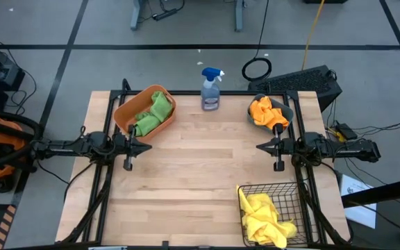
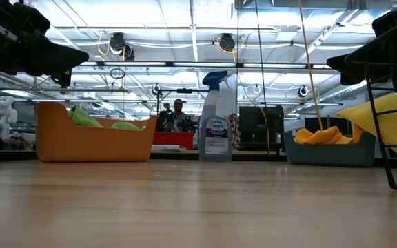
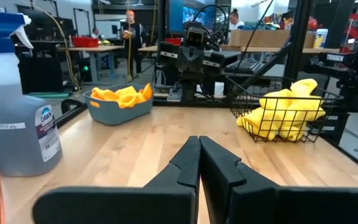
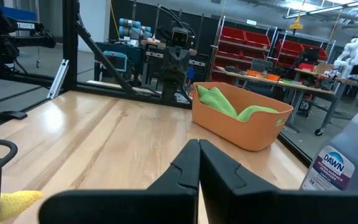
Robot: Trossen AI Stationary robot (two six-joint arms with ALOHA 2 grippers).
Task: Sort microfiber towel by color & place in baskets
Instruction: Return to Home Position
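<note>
1. Pressed-together fingers of the left gripper (image 3: 199,142) fill the foreground of its wrist view, clenched on nothing. The right gripper (image 4: 199,144) looks the same, its tips meeting with no cloth between them.
2. Seen from above, both grippers sit well above the table (image 1: 200,173) at mid-depth. The left one is near the left edge and the right one near the right edge, and they point at each other, well apart.
3. Every cloth in view lies in a container:
   - The green towels (image 1: 151,111) are in the orange tub (image 1: 126,114) at the far left.
   - The orange towels (image 1: 268,113) are in the teal bin (image 1: 288,111) at the far right.
   - The yellow towels (image 1: 266,219) are heaped in the wire basket (image 1: 283,191) at the near right.
   - A spray bottle (image 1: 211,90) stands upright between the tub and the bin.
4. No towel shows on the bare wood, so the sorting looks complete, each colour in its own container.
5. The retreat to rest appears to be done. The next move asks for little: hold both arms still in their parked pose and keep the right gripper clear of the basket rim beside it.
</note>
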